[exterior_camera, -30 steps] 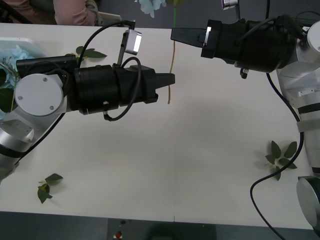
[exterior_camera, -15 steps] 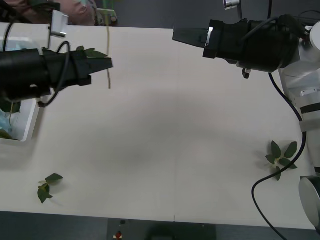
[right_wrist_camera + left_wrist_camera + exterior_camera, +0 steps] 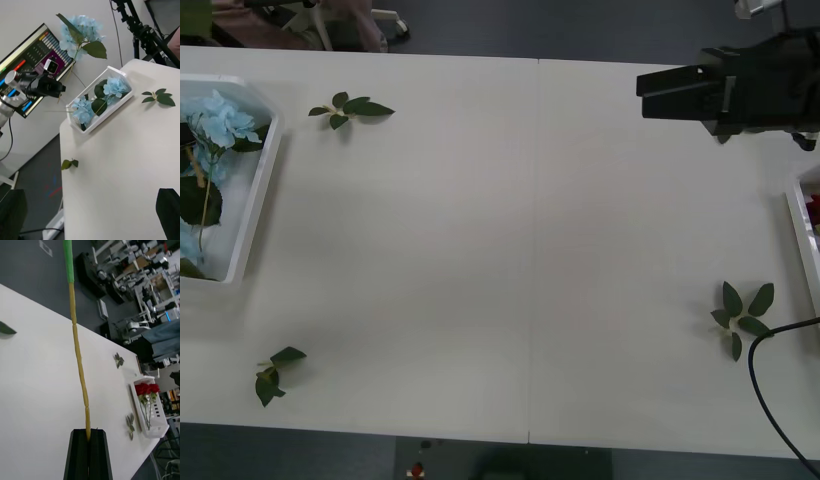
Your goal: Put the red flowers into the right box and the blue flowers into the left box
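Note:
My left gripper [image 3: 88, 432] is shut on the thin yellow-green stem [image 3: 77, 345] of a blue flower [image 3: 80, 30]. In the right wrist view that gripper [image 3: 60, 89] holds the flower high in the air beyond the left box [image 3: 108, 116]. Other blue flowers [image 3: 220, 120] lie in the left box [image 3: 260, 190] at the table's left edge. Red flowers [image 3: 147, 389] lie in the right box [image 3: 159, 423], whose rim [image 3: 795, 235] shows at the right edge. My right gripper [image 3: 660, 92] hovers open and empty over the table's far right.
Loose leaf sprigs lie on the table: one at the far left [image 3: 350, 107], one near the front left [image 3: 275, 372], one near the front right [image 3: 742, 315]. A monitor [image 3: 33, 60] and tripods stand beyond the table.
My left arm has swung left out of the front view, carrying the stem with it. My right arm has drawn back to the right. The left box now shows uncovered, though cut off by the view's left edge.

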